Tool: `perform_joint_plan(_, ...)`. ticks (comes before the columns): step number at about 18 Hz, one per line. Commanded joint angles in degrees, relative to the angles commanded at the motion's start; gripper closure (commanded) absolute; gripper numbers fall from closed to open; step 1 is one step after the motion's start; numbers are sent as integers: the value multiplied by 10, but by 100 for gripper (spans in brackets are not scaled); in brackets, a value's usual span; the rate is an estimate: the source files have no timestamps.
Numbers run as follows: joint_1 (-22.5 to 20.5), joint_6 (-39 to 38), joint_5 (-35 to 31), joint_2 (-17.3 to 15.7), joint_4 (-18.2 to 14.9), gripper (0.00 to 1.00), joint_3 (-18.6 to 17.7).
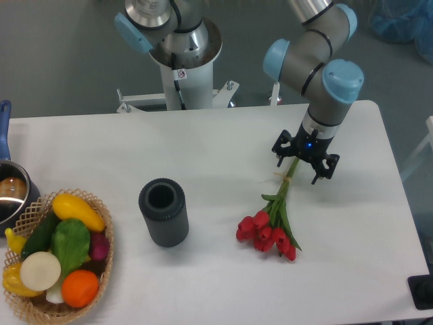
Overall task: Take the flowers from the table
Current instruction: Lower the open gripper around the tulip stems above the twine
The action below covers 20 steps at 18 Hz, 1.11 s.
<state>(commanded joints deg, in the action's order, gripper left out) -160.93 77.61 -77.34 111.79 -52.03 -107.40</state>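
Three containers stand on the white worktop (203, 145). One wicker basket (101, 281) at the front left corner holds mixed vegetables: a yellow squash, a dark cucumber, a green leafy piece, a purple one, a white onion and an orange round one; the exact count is hard to tell. One dark ribbed cylinder (163, 211), open at the top and showing a dark inside, stands upright near the middle. One pot (10, 193) with a blue handle is cut off by the left edge, just behind the basket.

One bunch of flowers (272, 223) lies flat right of centre, red heads toward the front, stems running up and back to the right. Bare worktop lies all around the bunch, and it is well apart from the cylinder and from the right edge.

One gripper (304, 160) is low over the upper end of the stems, its jaws spread apart with the stems still below them, not closed on them.
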Motion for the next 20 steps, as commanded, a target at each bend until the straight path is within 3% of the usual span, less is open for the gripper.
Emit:
perform_joint_plan(17,20,-40,4,33,11,0,11)
perform_joint_plan(19,21,-40,4,36,12,6,11)
perform_joint_plan(20,21,-40,4,38,12,17,11)
